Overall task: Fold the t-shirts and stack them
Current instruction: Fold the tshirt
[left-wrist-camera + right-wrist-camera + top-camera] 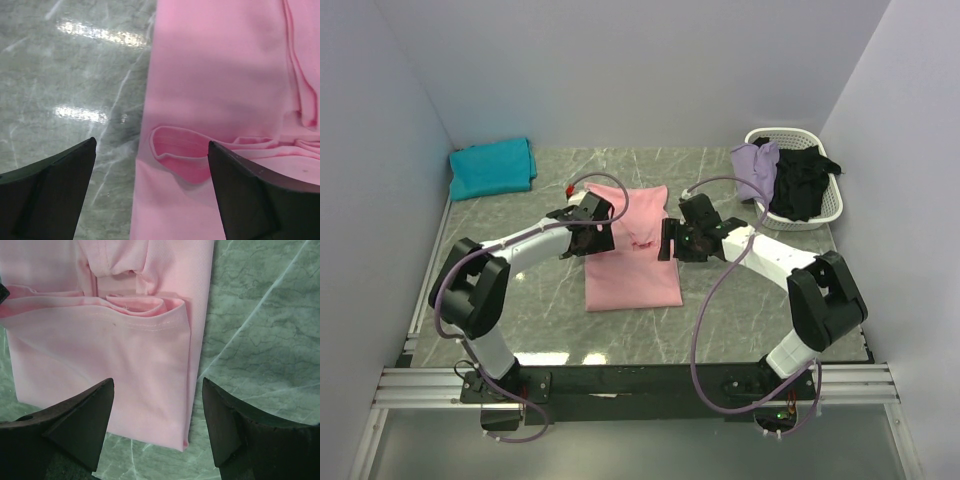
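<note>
A light pink t-shirt [632,262] lies partly folded in a long strip in the middle of the marble table [550,310]. My left gripper [588,232] is open and empty, just above the shirt's left edge; its wrist view shows the pink t-shirt [220,75] with a tucked sleeve fold [180,157] between the jaws [151,143]. My right gripper [672,240] is open and empty over the shirt's right edge; its jaws [157,382] straddle the folded edge of the pink t-shirt [100,350]. A folded teal t-shirt [492,167] lies at the back left.
A white basket [823,212] stands at the back right, holding a lavender shirt [756,168] draped over its rim and a black shirt [802,180]. Grey walls close in the table on three sides.
</note>
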{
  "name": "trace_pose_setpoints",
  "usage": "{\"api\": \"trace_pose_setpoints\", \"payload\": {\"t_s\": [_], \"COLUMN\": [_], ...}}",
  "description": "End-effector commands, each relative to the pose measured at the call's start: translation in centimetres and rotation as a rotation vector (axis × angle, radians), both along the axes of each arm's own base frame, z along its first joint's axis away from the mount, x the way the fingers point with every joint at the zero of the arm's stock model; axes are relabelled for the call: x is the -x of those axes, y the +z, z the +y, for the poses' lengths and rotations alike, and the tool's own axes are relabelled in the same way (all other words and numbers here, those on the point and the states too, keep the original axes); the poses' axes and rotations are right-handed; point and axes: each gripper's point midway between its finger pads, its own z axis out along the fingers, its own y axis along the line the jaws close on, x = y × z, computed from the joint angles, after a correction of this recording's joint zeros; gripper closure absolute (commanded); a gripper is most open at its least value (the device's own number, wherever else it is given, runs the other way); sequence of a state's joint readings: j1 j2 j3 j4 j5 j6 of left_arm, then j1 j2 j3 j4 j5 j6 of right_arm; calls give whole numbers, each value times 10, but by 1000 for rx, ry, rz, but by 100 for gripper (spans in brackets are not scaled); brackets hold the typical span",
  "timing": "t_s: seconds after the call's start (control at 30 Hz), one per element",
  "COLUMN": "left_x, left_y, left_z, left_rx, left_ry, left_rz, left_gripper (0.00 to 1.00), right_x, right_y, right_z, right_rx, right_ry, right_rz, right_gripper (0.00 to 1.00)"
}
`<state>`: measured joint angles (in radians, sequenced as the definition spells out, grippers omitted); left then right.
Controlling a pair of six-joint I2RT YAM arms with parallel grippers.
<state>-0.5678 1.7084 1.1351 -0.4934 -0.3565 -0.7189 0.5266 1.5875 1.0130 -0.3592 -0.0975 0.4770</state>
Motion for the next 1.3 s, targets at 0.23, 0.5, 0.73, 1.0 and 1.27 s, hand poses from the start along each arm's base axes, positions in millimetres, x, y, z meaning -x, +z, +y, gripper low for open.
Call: {"api": "trace_pose_setpoints", "payload": {"t_s": [0.23, 0.5, 0.73, 1.0, 1.27], "left_x": [-6, -2, 6, 8, 11], "left_y": [48, 73, 64, 65, 60], "left_z": [13, -8, -18, -22, -24], "left_rx": [5, 134, 194, 217, 233], "left_ry": [41, -26, -53, -70, -78], "left_rz": [-119, -149, -126, -123, -114], "left_gripper": [1, 0, 1, 1, 1], "right_x": [-22, -34, -42, -53, -52], "right_y": [1, -28, -27, -36, -27], "right_z": [20, 27, 23, 10, -4], "right_rx": [-37, -27, -3, 58, 95], "right_ry": [71, 93, 87, 53, 0], "right_rz": [-21, 14, -10, 2, -34], "right_gripper": [24, 33, 51, 98, 97]}}
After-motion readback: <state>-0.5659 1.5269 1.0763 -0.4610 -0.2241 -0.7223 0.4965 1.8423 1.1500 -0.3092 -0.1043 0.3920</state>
